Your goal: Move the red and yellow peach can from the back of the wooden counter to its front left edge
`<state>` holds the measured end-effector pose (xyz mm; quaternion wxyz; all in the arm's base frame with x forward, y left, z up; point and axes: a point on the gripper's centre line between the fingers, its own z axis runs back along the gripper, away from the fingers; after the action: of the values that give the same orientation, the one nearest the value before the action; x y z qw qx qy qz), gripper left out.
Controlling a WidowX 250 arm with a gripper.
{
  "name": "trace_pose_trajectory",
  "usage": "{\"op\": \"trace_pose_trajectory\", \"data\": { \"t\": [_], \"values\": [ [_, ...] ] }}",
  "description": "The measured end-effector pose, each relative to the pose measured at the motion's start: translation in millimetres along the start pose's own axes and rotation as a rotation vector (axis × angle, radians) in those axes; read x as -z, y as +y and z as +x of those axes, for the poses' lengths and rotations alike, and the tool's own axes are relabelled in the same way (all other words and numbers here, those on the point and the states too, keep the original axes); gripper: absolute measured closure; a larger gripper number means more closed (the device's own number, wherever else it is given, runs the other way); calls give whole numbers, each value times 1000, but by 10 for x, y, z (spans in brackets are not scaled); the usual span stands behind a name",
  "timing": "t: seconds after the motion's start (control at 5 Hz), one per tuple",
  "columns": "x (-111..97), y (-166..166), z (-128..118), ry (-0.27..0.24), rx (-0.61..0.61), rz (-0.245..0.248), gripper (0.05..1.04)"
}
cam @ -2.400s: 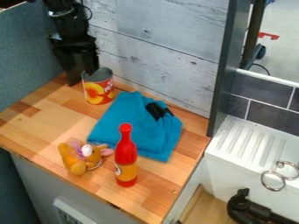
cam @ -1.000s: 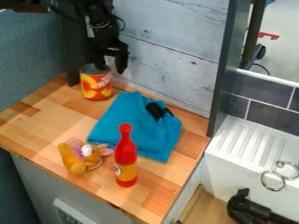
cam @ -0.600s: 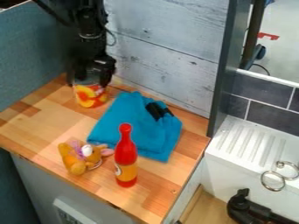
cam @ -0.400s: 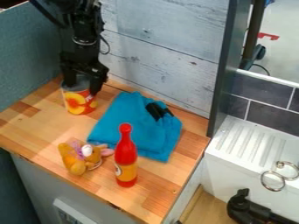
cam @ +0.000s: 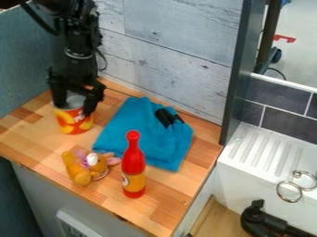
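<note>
The black gripper hangs over the left part of the counter, shut on a can, with one finger at each side of its rim. The can is upright, with a red, orange and yellow label and an open grey top. Whether its base touches the wood cannot be told. To its right lies a folded blue cloth with a black object on it. A brown plush toy lies in front, beside an upright red bottle with an orange lower part.
The wooden counter meets a pale plank wall behind and a blue-grey panel at the left. A dark post rises at its right back corner. Further right are a white ridged sink ledge, metal rings and a black fixture.
The gripper first moved right over the can, then closed around it. Gripper and can have since come left and toward the front edge together. The cloth, toy and bottle have not moved.
</note>
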<state>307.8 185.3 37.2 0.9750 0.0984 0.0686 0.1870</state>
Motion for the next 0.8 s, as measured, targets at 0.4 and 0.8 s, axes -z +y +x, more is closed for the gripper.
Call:
{"op": "trace_pose_trajectory", "data": {
  "t": [0.4, 0.8],
  "values": [
    [120, 352, -447, 137, -206, 44, 83],
    [99, 465, -452, 147, -236, -13, 83]
  ]
}}
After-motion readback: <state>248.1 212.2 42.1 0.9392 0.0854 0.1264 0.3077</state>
